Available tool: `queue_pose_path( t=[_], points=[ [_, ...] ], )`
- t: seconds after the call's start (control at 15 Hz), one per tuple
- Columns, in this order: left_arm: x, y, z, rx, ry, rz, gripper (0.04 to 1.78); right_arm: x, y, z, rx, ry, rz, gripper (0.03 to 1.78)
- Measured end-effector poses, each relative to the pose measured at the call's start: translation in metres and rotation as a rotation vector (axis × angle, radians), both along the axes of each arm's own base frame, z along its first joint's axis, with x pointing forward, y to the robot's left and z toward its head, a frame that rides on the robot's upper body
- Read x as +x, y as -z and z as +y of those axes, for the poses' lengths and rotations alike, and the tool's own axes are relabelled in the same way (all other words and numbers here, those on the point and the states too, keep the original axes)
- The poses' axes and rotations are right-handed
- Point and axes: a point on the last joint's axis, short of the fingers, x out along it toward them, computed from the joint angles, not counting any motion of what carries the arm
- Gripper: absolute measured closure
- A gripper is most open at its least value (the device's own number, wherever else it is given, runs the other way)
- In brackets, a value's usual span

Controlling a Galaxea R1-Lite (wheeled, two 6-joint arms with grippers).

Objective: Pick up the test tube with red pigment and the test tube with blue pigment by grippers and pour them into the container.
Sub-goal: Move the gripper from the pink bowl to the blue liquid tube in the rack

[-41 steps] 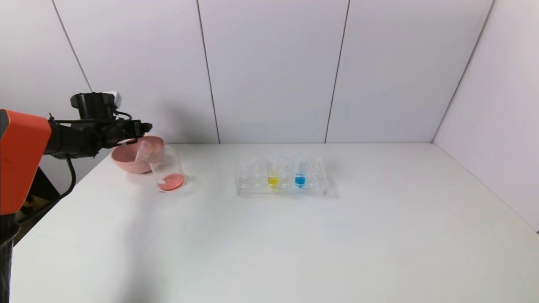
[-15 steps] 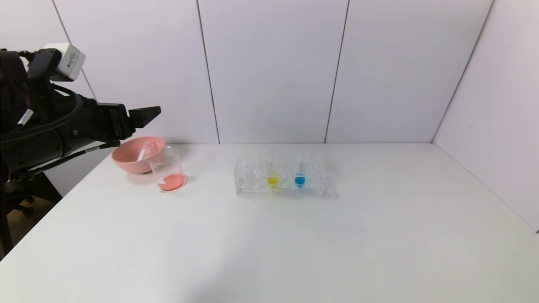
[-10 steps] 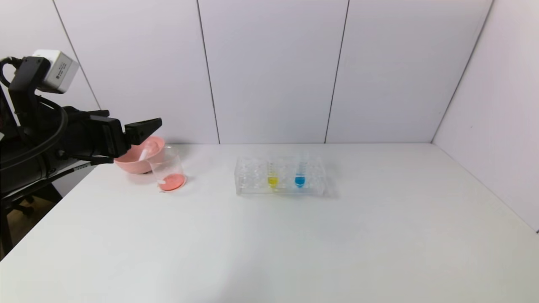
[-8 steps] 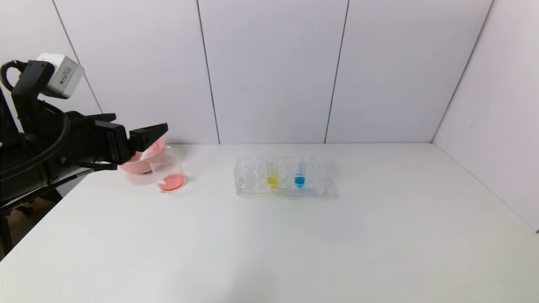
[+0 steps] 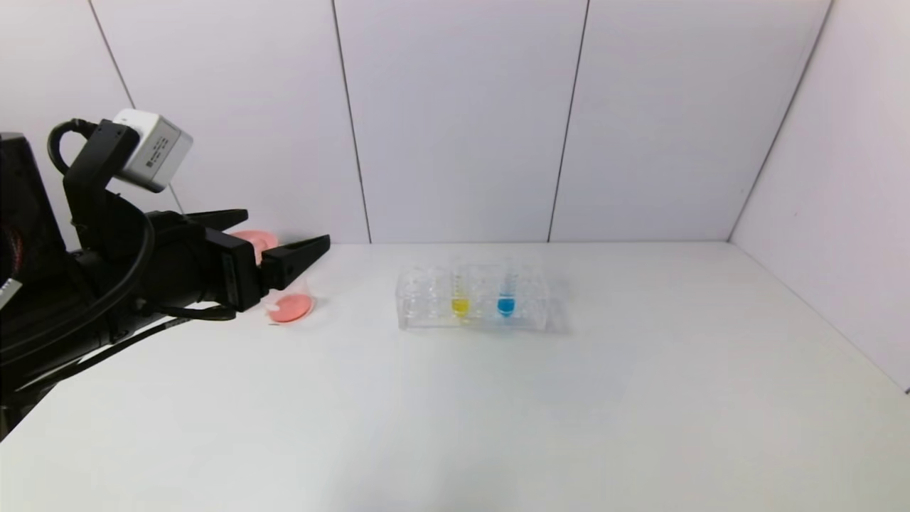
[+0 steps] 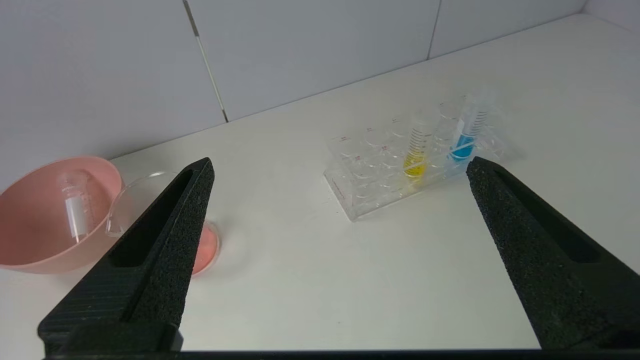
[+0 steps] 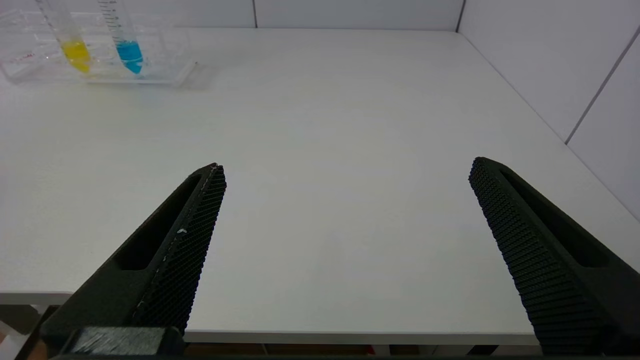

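Observation:
The test tube with blue pigment [image 5: 506,296] [image 6: 467,136] [image 7: 125,44] stands upright in the clear rack [image 5: 426,302] [image 6: 370,185]. The container [image 5: 290,306] [image 6: 142,192] holds red-orange liquid and stands half hidden behind my left gripper [image 5: 287,227] [image 6: 339,166]. That gripper is open and empty, pointing across the table towards the rack. No test tube with red pigment shows; an empty clear tube [image 6: 75,210] lies in the pink bowl [image 6: 30,240]. My right gripper [image 7: 346,166] hangs open and empty over the table's near edge, out of the head view.
A tube with yellow liquid [image 5: 461,297] [image 6: 417,151] [image 7: 71,45] stands in the rack beside the blue one. The pink bowl [image 5: 249,238] sits at the back left behind the container. Walls close the table at the back and right.
My left gripper has risen and moved right, from above the bowl to in front of the bowl and container. It stays open. The empty tube lies in the bowl.

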Motion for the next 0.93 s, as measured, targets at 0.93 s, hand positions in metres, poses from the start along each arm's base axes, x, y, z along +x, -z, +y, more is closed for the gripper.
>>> queue_pose_path(
  t=[0.93],
  points=[
    [-0.003,0.017,-0.04,0.027,0.158,0.067,0.06,0.0,0.0,0.0,0.0,0.0,0.0,0.04]
  ],
)
